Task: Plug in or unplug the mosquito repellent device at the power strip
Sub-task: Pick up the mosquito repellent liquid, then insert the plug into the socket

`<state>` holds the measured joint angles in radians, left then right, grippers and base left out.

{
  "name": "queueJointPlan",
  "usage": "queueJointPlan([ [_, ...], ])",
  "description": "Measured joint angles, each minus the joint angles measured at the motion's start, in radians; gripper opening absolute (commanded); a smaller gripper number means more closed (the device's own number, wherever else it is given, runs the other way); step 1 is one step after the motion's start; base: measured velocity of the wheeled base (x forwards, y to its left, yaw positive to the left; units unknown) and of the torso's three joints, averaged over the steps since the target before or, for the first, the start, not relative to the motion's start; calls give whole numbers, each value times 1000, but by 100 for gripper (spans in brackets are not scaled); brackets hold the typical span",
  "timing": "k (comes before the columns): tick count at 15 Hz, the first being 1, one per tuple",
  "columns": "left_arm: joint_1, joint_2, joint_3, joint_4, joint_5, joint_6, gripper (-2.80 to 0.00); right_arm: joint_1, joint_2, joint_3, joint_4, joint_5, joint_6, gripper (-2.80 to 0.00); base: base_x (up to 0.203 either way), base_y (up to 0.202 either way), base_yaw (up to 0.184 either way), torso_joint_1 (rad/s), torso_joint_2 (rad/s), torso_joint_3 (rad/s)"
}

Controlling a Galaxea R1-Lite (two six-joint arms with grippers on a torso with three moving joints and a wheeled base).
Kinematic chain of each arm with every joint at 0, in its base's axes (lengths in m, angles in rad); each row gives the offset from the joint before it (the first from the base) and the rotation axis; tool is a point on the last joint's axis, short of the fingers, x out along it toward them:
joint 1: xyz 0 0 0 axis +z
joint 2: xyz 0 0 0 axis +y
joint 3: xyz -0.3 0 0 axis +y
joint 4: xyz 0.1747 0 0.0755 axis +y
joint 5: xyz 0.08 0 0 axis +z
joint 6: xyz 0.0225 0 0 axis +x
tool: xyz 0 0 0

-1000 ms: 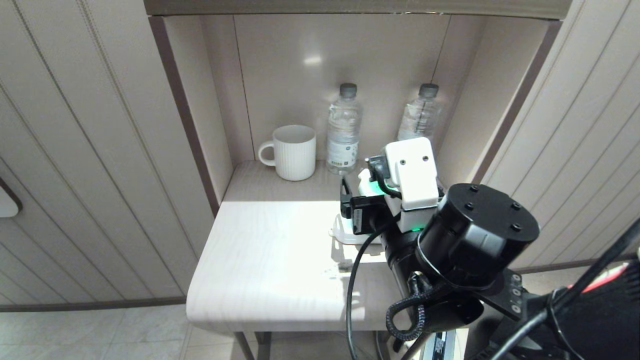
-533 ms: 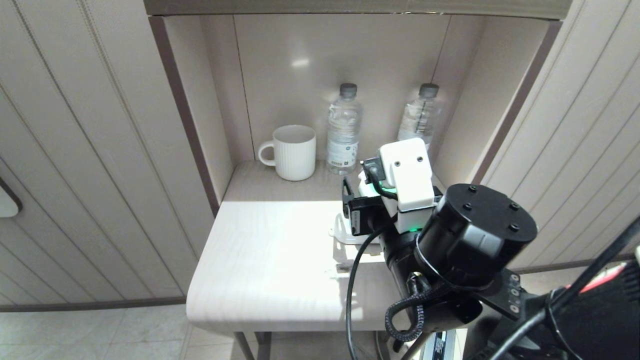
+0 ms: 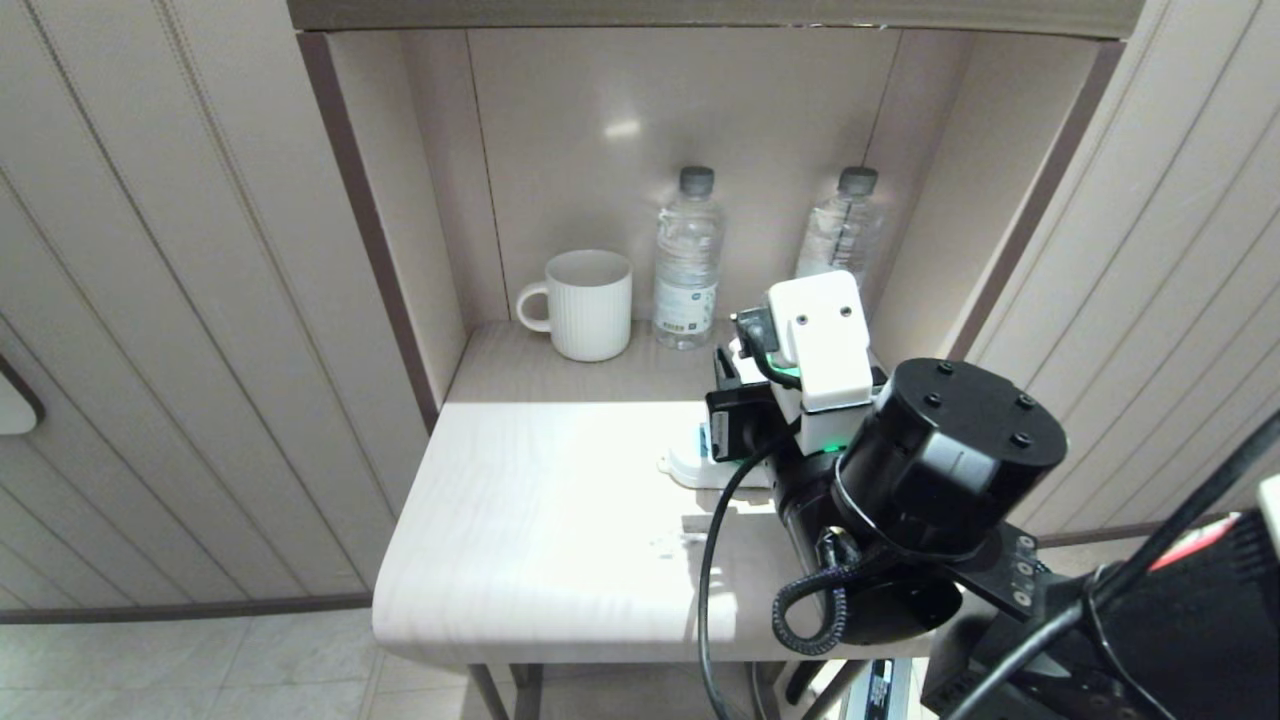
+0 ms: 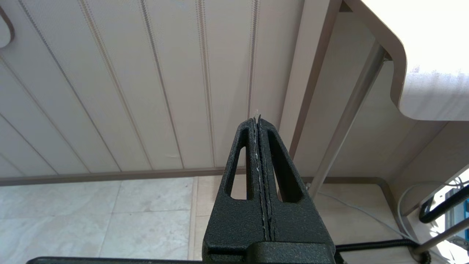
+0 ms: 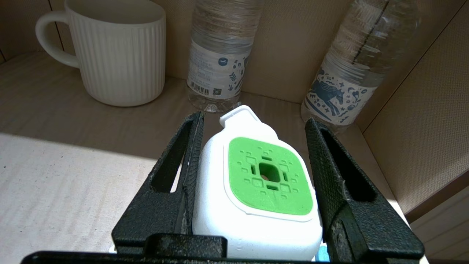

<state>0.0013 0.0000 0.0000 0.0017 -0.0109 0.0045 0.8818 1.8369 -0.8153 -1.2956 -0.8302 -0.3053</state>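
The mosquito repellent device (image 5: 256, 183) has a white rounded head with a green vented top, and it stands on the power strip (image 3: 690, 468). Only the strip's white end and a bit of light-blue face show. My right gripper (image 5: 253, 119) reaches forward around the device with one black finger on each side. Both fingers press against its white sides. In the head view my right gripper (image 3: 725, 385) and wrist hide nearly all of the device. My left gripper (image 4: 256, 119) hangs shut and empty below the table edge, facing the wall panels.
A white ribbed mug (image 3: 590, 305) and two clear water bottles (image 3: 687, 260) (image 3: 842, 230) stand at the back of the niche, just behind the device. The niche's right wall (image 3: 930, 250) is close to my right hand. Bare tabletop (image 3: 540, 520) lies to the left.
My right gripper's fingers have closed in from wide open onto the device's sides. The hand shifted slightly right, uncovering a bit of the strip's blue face.
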Motion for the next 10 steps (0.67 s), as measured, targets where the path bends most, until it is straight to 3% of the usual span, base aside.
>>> queueJointPlan([
  [5, 0, 0, 0, 0, 1, 1, -280, 6, -38, -86, 85, -5, -52, -280, 0, 0, 0, 0, 0, 0],
  [8, 0, 0, 0, 0, 0, 0, -280, 21, -124, -141, 262, -8, -54, -280, 0, 0, 0, 0, 0, 0],
  [10, 0, 0, 0, 0, 1, 1, -280, 44, -215, -184, 449, -8, -54, -280, 0, 0, 0, 0, 0, 0],
])
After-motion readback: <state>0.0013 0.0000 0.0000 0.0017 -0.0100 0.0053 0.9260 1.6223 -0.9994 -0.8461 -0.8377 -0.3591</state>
